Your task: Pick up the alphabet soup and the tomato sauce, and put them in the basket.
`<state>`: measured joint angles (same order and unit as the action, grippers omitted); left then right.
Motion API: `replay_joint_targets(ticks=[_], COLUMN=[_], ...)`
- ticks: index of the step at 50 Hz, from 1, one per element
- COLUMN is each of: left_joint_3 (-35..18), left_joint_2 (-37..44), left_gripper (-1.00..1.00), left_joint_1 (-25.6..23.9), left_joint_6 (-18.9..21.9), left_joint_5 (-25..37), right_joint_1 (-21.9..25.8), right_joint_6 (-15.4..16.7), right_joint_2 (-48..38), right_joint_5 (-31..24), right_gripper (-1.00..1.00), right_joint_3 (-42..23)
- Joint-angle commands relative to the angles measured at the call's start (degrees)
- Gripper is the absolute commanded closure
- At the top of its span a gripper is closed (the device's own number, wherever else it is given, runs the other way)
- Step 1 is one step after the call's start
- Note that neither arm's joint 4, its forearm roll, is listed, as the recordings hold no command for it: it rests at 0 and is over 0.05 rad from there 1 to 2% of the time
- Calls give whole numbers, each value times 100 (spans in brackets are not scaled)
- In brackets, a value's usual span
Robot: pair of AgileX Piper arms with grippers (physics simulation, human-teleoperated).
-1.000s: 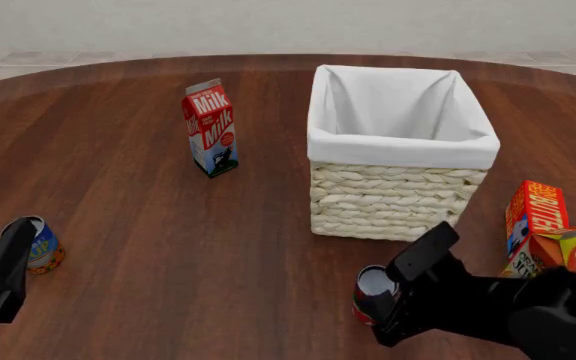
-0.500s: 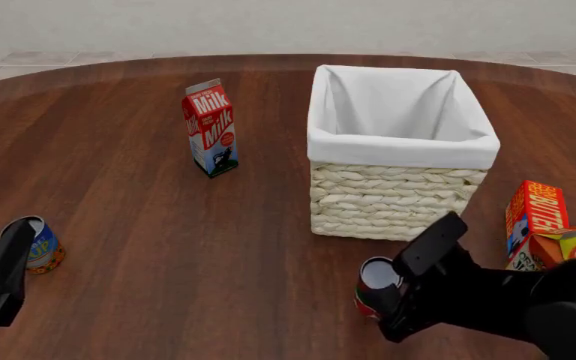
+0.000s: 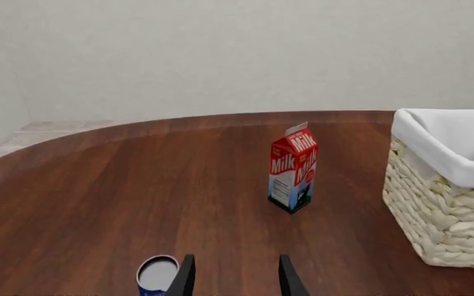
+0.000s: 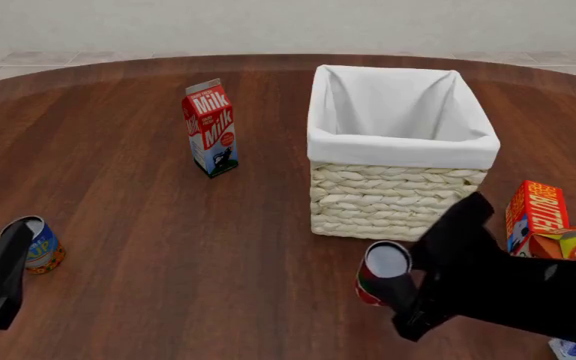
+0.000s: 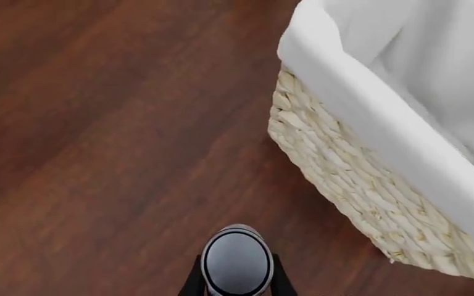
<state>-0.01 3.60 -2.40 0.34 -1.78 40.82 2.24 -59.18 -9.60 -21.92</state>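
The right pincer [image 5: 237,280] clamps the tomato sauce [image 5: 236,261] between its fingers; the basket [image 5: 360,179] stands at two o'clock.

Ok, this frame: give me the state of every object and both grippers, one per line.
tomato sauce: gripped, tilted.
right gripper: shut on the can.
alphabet soup: upright on the table, ungrasped.
left gripper: open, beside the soup.
basket: upright, nothing visible inside.
milk carton: upright.
butter box: upright.
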Motion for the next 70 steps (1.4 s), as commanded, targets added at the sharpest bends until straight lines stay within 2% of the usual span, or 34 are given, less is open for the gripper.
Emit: replay_joint_targets(ticks=[1,16,29,37,39,40,52,63,70], left_joint_3=[0,0,0,-5,-5,-5,-5,0,0], left_joint_2=[-297,-250,435,506,553,556,-32,112,-21], left_gripper=[-100,-100,-100,-100,-100,-100,-100,-100,-100], left_joint_1=[12,15,-45,-35,-28,-32,-37,-37,-37], left_joint_6=[3,-3,-9,-16,-20,-16,-23,-26,-21], left_joint_5=[284,238,-409,-480,-524,-527,60,-80,64], right_joint_1=[181,525,484,491,474,490,463,296,112], right_joint_6=[-76,-35,262,322,459,386,403,514,577], right_joint_2=[564,708,573,603,658,638,762,820,823], right_joint_5=[-463,-724,-877,-999,-969,-985,-1232,-1439,-1507], right_gripper=[100,100,100,100,100,100,100,100,100], right_joint_3=[-100,-573,-1372,-1666,-1659,-1695,-2148,-2612,-2813])
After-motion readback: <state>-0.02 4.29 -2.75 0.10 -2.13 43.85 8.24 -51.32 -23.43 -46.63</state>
